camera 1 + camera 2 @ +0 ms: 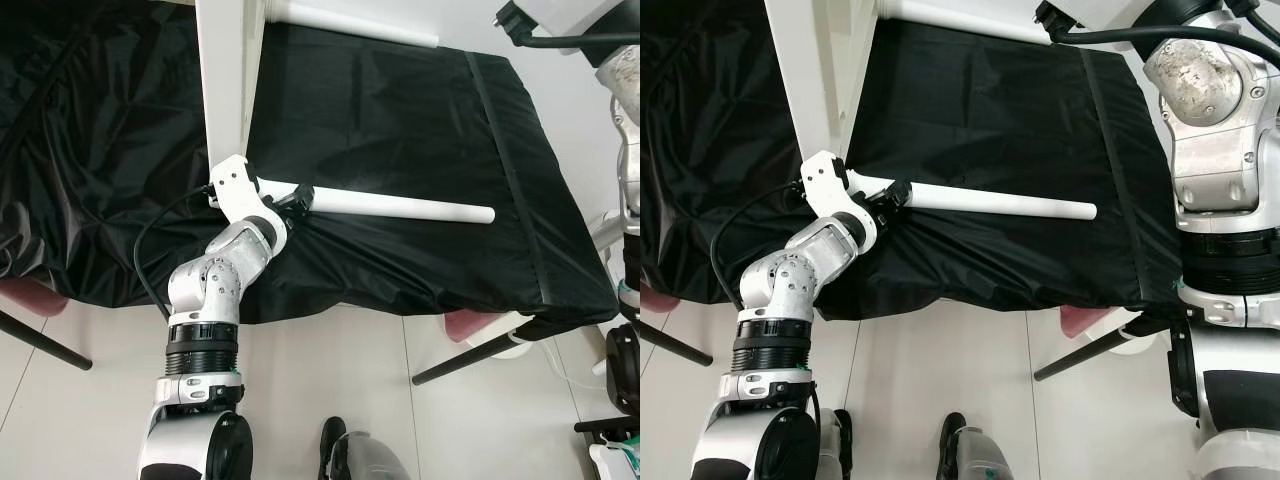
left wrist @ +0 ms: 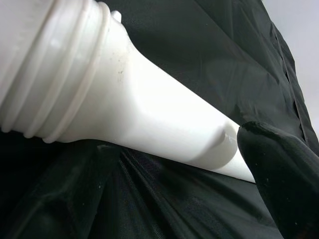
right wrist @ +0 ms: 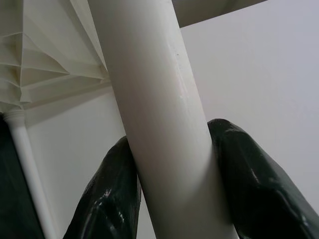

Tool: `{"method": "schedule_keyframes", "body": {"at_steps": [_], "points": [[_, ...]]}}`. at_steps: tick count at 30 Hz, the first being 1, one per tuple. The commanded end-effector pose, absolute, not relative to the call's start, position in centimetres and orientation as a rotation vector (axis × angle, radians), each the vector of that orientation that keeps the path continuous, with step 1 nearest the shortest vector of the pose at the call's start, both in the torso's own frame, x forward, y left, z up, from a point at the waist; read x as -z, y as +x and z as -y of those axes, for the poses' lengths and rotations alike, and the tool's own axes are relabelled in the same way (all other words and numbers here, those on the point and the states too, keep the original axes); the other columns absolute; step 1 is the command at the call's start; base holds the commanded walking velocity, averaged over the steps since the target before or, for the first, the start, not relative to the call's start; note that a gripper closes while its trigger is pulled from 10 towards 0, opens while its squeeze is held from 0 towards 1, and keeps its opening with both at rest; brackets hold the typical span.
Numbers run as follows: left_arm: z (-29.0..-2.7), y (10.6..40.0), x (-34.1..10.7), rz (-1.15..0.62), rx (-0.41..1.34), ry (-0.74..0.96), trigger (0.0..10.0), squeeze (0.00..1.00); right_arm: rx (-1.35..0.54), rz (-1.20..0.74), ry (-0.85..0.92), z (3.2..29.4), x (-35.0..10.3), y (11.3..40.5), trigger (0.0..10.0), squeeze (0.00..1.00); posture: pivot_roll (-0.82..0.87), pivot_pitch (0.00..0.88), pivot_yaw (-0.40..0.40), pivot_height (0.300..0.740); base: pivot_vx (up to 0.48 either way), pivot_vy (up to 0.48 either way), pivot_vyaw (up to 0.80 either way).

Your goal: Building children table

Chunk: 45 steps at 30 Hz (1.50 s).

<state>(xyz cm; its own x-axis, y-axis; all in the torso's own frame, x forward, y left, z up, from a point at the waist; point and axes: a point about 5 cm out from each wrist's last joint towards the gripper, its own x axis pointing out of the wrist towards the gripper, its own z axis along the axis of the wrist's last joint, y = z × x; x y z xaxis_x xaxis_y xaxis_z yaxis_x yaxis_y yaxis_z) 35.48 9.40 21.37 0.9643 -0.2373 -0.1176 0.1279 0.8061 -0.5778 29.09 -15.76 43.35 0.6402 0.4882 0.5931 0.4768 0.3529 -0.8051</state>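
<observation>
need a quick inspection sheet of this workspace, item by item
surface: black cloth draped over a raised support, wrinkled.
job's things: white table leg lying on the cloth, threaded end at the left end effector; white table panel standing on edge; second white leg attached to it.
clutter: nothing seen.
end effectors: left end effector shut on the lying leg's threaded end; right end effector shut on the second leg.
cables: black cable looping beside the left arm.
surroundings: pale tiled floor, dark chair legs.
</observation>
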Motion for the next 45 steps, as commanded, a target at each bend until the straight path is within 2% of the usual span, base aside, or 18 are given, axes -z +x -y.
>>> {"method": "schedule_keyframes", "body": {"at_steps": [1,10,23,36,40,41,42,45], "points": [[-12.4,35.5,-23.1,-0.093,-0.07,-0.596,10.0,0.0,0.333,1.189,-1.048,19.6,-48.5,24.4,0.0,0.0,0.01,0.213,-0.029,0.74,0.0,0.0,0.0],[-13.7,34.6,-22.5,-0.096,-0.12,-0.571,10.0,0.0,0.464,1.125,-1.046,22.1,-48.2,23.5,0.0,0.0,0.02,0.225,-0.027,0.74,0.0,0.0,0.0],[-14.1,35.4,-24.9,-0.022,-0.142,-0.571,10.0,0.0,0.544,1.096,-1.01,23.5,-47.9,22.9,0.0,0.0,0.02,0.225,-0.025,0.74,0.0,0.0,0.0],[-12.9,37.5,-30.0,0.127,-0.104,-0.697,10.0,0.0,0.548,1.083,-1.007,23.6,-47.6,23.1,0.0,0.0,0.02,0.226,-0.023,0.74,0.0,0.0,0.0],[-11.4,37.7,-31.9,0.167,-0.053,-0.767,10.0,0.0,0.551,1.087,-1.01,23.7,-47.7,23.1,0.0,0.0,0.02,0.227,-0.022,0.74,0.0,0.0,0.0],[-11.0,37.7,-32.1,0.168,-0.042,-0.784,5.3,0.0,0.55,1.086,-1.012,23.7,-47.7,23.2,0.0,0.0,0.01,0.225,-0.021,0.74,0.0,0.0,0.0],[-10.5,37.7,-32.2,0.185,-0.034,-0.823,0.0,0.0,0.546,1.081,-1.016,23.6,-47.7,23.3,0.0,0.0,0.01,0.227,-0.023,0.74,0.0,0.0,0.0],[-10.1,37.7,-32.3,0.18,-0.022,-0.838,0.0,0.0,0.547,1.08,-1.02,23.6,-47.8,23.3,0.0,0.0,0.01,0.227,-0.023,0.74,0.0,0.0,0.0]]}}
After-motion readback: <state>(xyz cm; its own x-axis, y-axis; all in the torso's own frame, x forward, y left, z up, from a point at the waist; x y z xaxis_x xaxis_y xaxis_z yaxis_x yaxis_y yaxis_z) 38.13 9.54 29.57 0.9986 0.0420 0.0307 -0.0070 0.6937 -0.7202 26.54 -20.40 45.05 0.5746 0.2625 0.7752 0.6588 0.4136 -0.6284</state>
